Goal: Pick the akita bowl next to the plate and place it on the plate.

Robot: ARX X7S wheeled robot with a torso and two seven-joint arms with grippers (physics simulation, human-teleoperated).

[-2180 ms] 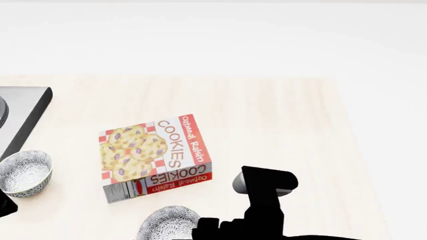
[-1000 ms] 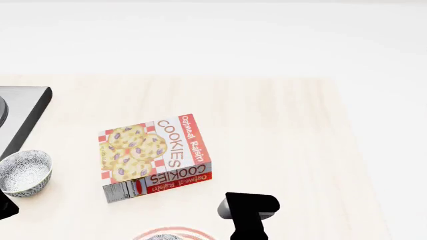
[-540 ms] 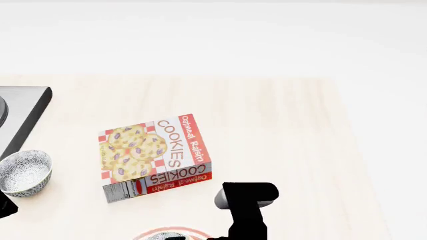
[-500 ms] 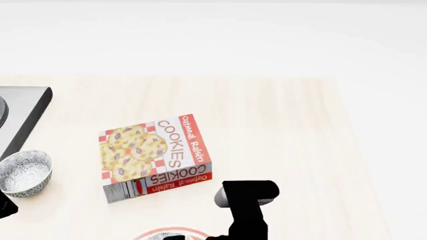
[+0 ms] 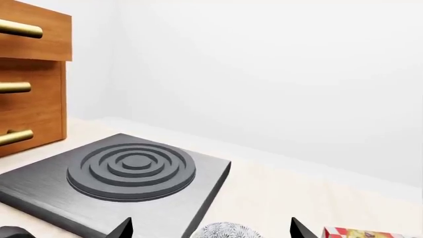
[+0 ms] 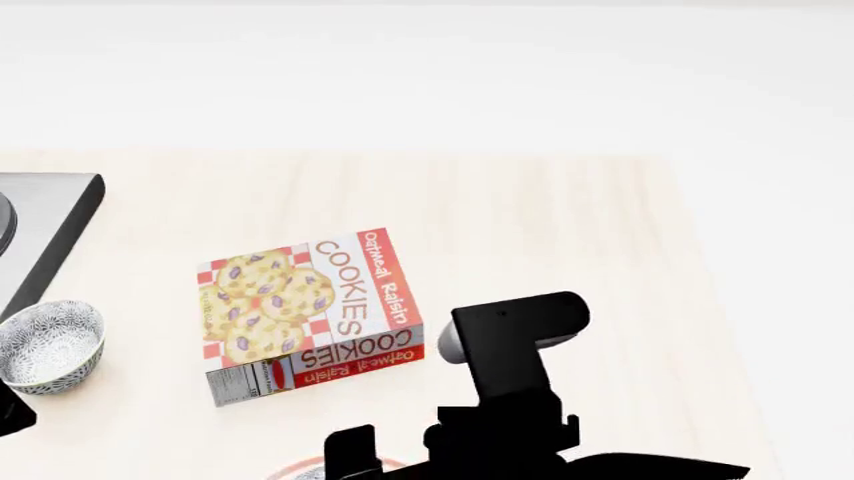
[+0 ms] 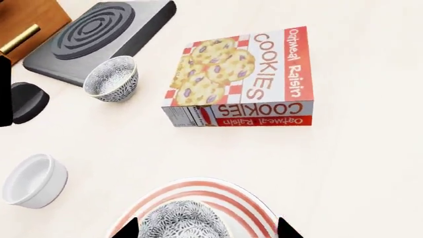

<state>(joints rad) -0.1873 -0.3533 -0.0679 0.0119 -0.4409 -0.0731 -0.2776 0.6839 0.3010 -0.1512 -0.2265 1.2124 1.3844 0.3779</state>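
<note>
— Where does the akita bowl point(image 7: 183, 221) sit against the right gripper point(image 7: 206, 229)?

— Right between its two spread fingertips point(image 7: 126, 228), resting on the plate point(image 7: 254, 210); the fingertips stand apart on either side of it, not pinching it.

— And the cookie box point(image 7: 244, 79)?

— Beyond the plate, farther from the claw, lying flat.

— The left gripper point(image 5: 208, 229)?

— Spread too, nothing clamped; the second patterned bowl point(image 5: 225, 231) shows between its tips, the hob point(image 5: 126, 173) farther out.

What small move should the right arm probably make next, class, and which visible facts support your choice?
Probably lift the right gripper straight up and clear. In the right wrist view the akita bowl already sits inside the plate, its red rings showing around it, and the fingertips stand apart on either side, so the placing looks done.
</note>
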